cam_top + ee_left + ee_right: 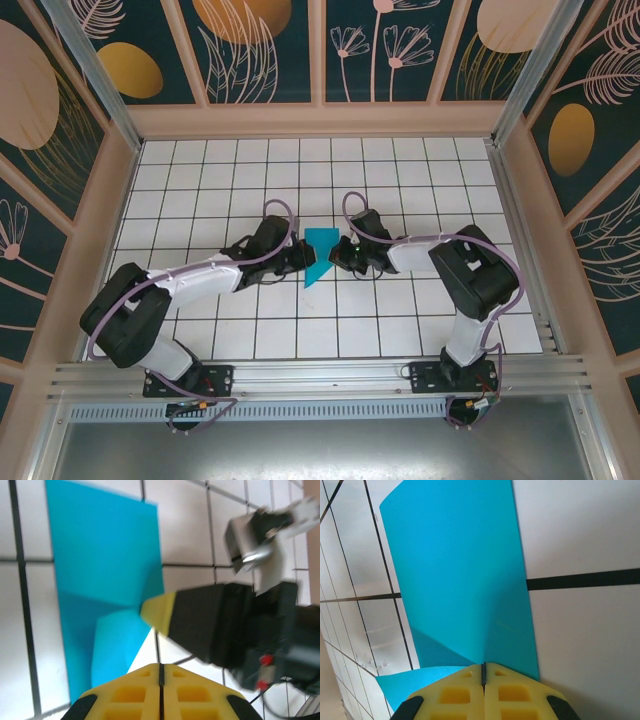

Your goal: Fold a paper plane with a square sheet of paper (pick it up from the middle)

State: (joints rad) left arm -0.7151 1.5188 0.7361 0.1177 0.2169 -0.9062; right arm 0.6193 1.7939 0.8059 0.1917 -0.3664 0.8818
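Top external view: a teal paper (322,252) lies on the white-tiled bench (200,190). It is folded into a shape with a broad, straight far edge that narrows to a point on the side nearer the arm bases. The left tool (302,261) sits at the paper's left edge and the right tool (342,256) at its right edge, so the paper lies between the two.

From the left wrist, the left tool's yellow fingers (125,695) are pressed together with only a thin seam between them. The paper spreads just beyond them and off to one side, and a sliver of bare tile shows between the fingertips and the paper's slanted edge. I cannot tell whether any paper is caught there. The right tool, blurred in this view, has its yellow tip against the paper's edge at the spot where the creases meet.

From the right wrist, the right tool's fingers (520,695) are also together, seam closed. Their tip rests on the paper where a crease runs straight into it, and a flap of paper passes under the fingers on one side. Whether the paper is nipped between them cannot be made out.
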